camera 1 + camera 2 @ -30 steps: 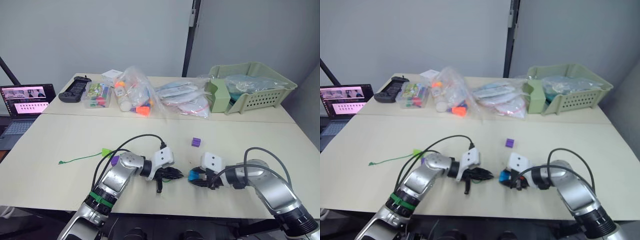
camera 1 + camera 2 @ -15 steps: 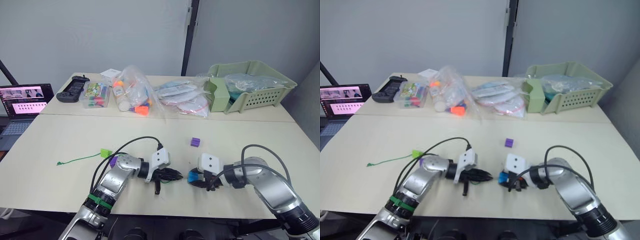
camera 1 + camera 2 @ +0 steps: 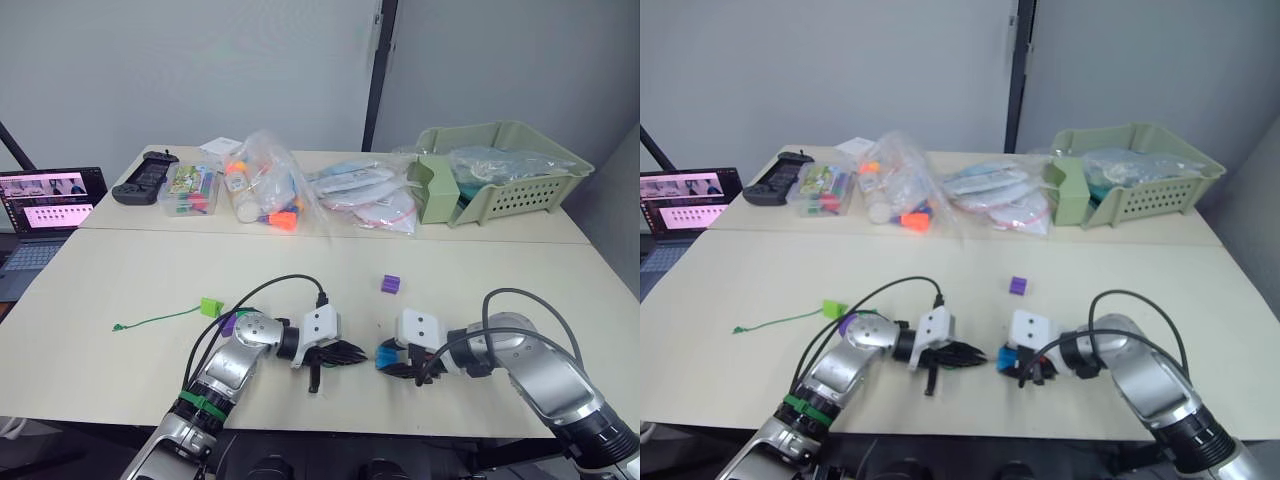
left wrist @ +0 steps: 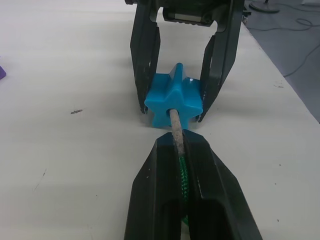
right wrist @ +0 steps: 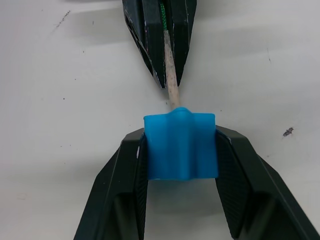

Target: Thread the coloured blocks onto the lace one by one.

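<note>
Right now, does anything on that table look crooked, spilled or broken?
Nothing stands out. The left gripper holds the lace with its pale tip entering the blue block, which the right gripper clamps squarely. A purple block sits loose further back.

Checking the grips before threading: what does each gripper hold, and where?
Right gripper clamps the blue block by two opposite sides; left gripper pinches the lace just behind its pale tip.

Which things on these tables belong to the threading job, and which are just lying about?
Job in hand:
- blue block, clamped in the right pincer
- lace, pale tip entering the block, pinched in the left pincer
- purple block
- lime green block

Lying about:
- laptop
- plastic bags
- green basket
- black controller
</note>
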{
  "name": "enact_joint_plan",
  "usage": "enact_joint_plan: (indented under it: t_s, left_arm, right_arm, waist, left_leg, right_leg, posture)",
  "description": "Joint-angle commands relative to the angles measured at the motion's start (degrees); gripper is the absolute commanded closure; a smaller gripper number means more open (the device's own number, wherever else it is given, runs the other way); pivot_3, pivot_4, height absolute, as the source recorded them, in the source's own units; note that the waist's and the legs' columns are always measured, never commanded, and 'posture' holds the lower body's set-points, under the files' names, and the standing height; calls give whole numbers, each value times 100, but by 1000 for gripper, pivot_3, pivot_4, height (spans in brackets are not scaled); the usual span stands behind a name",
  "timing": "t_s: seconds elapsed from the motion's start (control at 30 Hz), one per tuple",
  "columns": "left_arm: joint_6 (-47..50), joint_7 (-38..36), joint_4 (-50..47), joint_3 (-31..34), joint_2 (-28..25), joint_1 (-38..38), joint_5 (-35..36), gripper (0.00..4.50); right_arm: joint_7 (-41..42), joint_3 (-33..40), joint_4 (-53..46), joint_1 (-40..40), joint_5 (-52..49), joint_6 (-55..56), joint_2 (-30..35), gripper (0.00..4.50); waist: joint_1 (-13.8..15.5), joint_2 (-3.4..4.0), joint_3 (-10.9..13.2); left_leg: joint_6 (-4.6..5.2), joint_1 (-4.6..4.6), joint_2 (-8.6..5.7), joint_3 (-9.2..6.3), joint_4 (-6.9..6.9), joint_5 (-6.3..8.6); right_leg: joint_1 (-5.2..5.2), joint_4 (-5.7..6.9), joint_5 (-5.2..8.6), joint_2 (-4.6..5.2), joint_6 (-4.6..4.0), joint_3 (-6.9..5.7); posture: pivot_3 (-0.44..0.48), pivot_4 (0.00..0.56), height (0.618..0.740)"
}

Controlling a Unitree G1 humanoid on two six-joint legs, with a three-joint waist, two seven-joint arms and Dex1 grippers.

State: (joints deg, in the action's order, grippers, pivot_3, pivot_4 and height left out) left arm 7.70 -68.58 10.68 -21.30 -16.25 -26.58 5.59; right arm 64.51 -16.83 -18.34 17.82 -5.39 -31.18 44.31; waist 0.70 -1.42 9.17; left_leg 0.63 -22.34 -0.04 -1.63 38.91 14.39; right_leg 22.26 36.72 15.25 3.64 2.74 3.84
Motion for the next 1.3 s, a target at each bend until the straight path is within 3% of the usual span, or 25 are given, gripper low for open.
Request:
enact_joint_plan:
  t_s: [0.03,0.37,0.57,0.93,1.3]
  left_arm:
    - [406,106,-604,-473,430,-235,29,4500]
    - [681,51,-791,-645,517,-242,-170,4500]
    - [525,-170,-728,-404,190,-344,-184,4500]
    - [1024,55,-1597,-453,-199,-558,-410,4500]
    - [1111,73,-1583,188,-268,-71,295,4500]
  right_arm:
    - [-42,-245,-125,93,-37,-80,-167,3139]
    - [-131,-310,-170,165,-30,-228,-330,3139]
    - [-82,-287,-198,70,32,-161,-204,3139]
    - [-8,-430,-739,254,-87,-551,-162,3139]
    - [-97,-425,-672,173,-33,-474,-128,3139]
  waist:
    - [7,0,0]
    - [0,0,0]
    - [-14,0,0]
    - [-107,1,2]
    - [-146,2,6]
  left_leg:
    - [0,0,-2,0,2,0]
    - [0,4,-1,2,6,-1]
    - [-1,5,0,2,6,-1]
    - [0,-7,5,1,-6,0]
    - [0,-10,9,1,-7,0]
  right_leg:
    - [-1,0,0,1,0,0]
    - [-7,-2,0,1,1,0]
    - [-6,0,0,0,1,0]
    - [13,3,0,-5,0,1]
    - [22,6,0,-5,0,0]
  posture:
    - [0,150,740]
    - [0,150,740]
    - [0,150,740]
    - [0,150,740]
    - [0,150,740]
